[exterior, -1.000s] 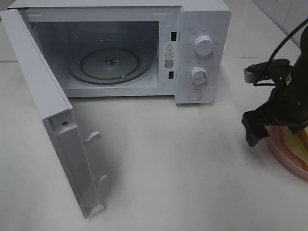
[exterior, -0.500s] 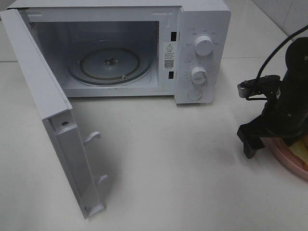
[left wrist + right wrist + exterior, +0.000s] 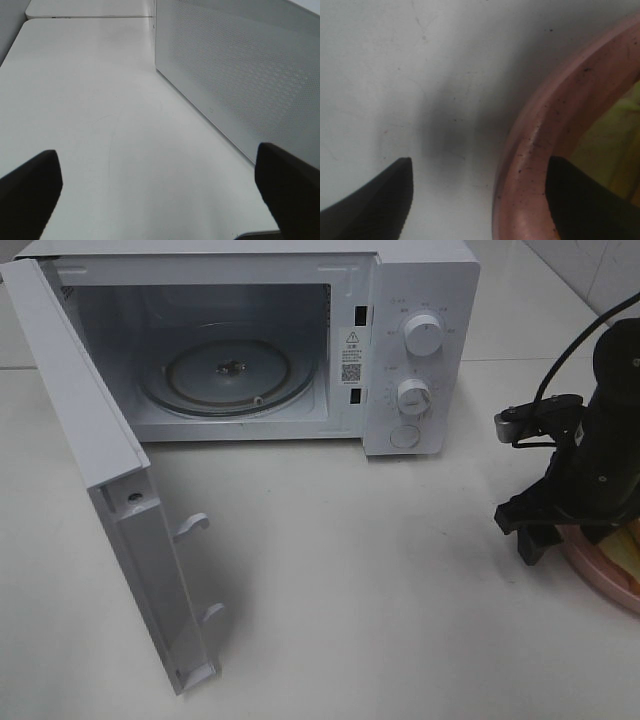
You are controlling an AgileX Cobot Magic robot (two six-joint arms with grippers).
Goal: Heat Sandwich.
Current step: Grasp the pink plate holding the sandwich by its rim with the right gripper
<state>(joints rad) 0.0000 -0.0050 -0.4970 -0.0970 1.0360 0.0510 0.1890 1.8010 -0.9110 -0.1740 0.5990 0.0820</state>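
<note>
Mostly we see parts only. The microwave (image 3: 250,340) ahead of our right gripper (image 3: 480,197) loses its top to the frame, and its door (image 3: 110,490) hangs wide open. Open table (image 3: 350,570) runs between that door and the gripper. Our right arm and the frame edge hide most of the pink plate (image 3: 535,140) and the sandwich (image 3: 630,545) on it. The right jaws stand apart astride the plate's rim, holding nothing. Our left gripper (image 3: 160,190) gapes wide beside a perforated white wall (image 3: 240,85).
</note>
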